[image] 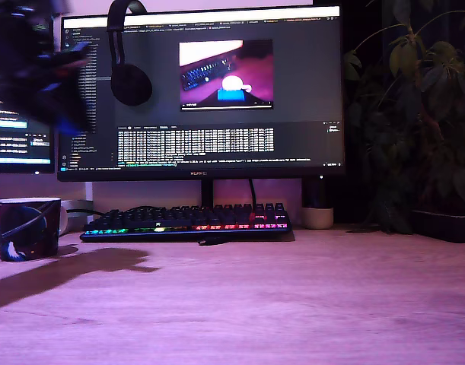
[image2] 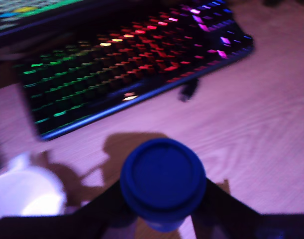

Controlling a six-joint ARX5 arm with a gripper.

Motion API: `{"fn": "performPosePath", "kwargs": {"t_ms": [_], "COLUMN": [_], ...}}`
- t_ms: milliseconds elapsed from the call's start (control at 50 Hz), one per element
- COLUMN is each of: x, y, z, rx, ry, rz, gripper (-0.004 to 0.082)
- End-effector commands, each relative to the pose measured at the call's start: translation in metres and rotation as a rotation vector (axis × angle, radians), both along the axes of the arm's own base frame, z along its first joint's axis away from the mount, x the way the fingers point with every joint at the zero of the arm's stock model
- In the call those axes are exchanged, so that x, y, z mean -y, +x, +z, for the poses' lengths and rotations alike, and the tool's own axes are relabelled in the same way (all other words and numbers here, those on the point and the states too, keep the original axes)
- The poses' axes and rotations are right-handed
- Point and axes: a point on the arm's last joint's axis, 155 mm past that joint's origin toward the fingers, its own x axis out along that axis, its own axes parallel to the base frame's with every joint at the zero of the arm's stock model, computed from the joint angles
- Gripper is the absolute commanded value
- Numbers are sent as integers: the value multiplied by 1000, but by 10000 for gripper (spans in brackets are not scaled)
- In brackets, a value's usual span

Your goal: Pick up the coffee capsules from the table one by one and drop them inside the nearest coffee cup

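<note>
Closest to the wrist camera, the hand (image2: 161,214) grips a bright-blue coffee capsule (image2: 163,181), one dark finger pressed to each side. The capsule's round flat face points toward the camera, so its axis runs roughly along the hand's reach.

Just past the hand, off to one side and below it, a white-lined cup mouth (image2: 26,194) shows open and bright. This is probably the coffee cup (image: 27,228), which the exterior view shows as a squat dark navy mug with pale swirls, standing on the wooden tabletop (image: 293,304) at that view's left edge. There the arm (image: 38,65) is a dark blur high above the cup, so the capsule is held in the air, well clear of the tabletop.

The drop turns on one thing: the cup opening lies sideways and down from the capsule, not yet underneath it.

Farther out sits a backlit keyboard (image2: 137,64). Beyond that are a monitor (image: 209,91) with headphones (image: 129,68) hung on it, and a leafy plant (image: 422,114).
</note>
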Motion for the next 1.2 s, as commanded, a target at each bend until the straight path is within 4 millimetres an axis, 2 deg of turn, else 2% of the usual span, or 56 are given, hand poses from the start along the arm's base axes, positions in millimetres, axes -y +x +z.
{"fn": "performPosePath", "kwargs": {"t_ms": [0,220,400,980,1180], "x": [-13,-47,-64,-65,-64], "y": [-5,-16,-23,-16,-10], "z": [-10,-18,-24,-16,-24], "rx": [-11,-15,-35,-2,-33], "ry": [5,-11,-20,-48,-45], "rz": [38,153,207,223,226], "gripper": [203,203,203,203,203]}}
